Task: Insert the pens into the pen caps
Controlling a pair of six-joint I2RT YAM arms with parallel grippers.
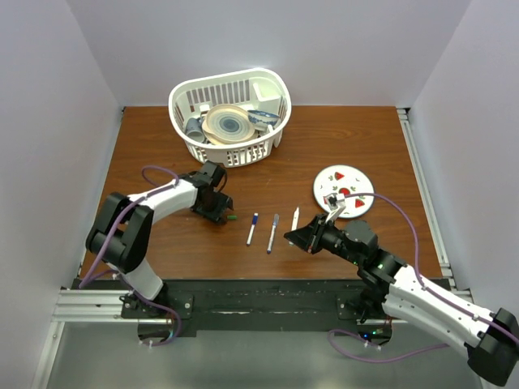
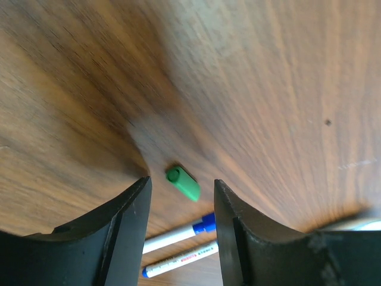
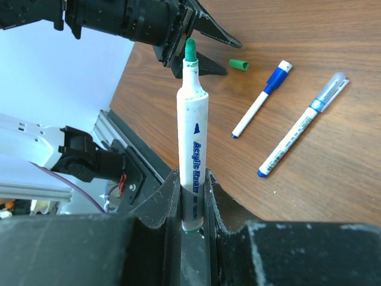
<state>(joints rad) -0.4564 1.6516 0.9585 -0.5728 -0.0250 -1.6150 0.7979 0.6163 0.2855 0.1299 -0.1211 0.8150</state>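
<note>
My right gripper is shut on a white pen whose bare green tip points up towards the left arm; from above this pen sticks out of the right gripper. A green pen cap lies on the wood between the fingers of my open left gripper, with a gap on each side. The green cap shows just right of the left gripper. Two more pens lie side by side, one with a blue cap and one with a pale cap.
A white basket full of dishes stands at the back of the table. A white plate with red pieces lies right of centre, close behind the right arm. The table's near edge and a metal rail run below the pens.
</note>
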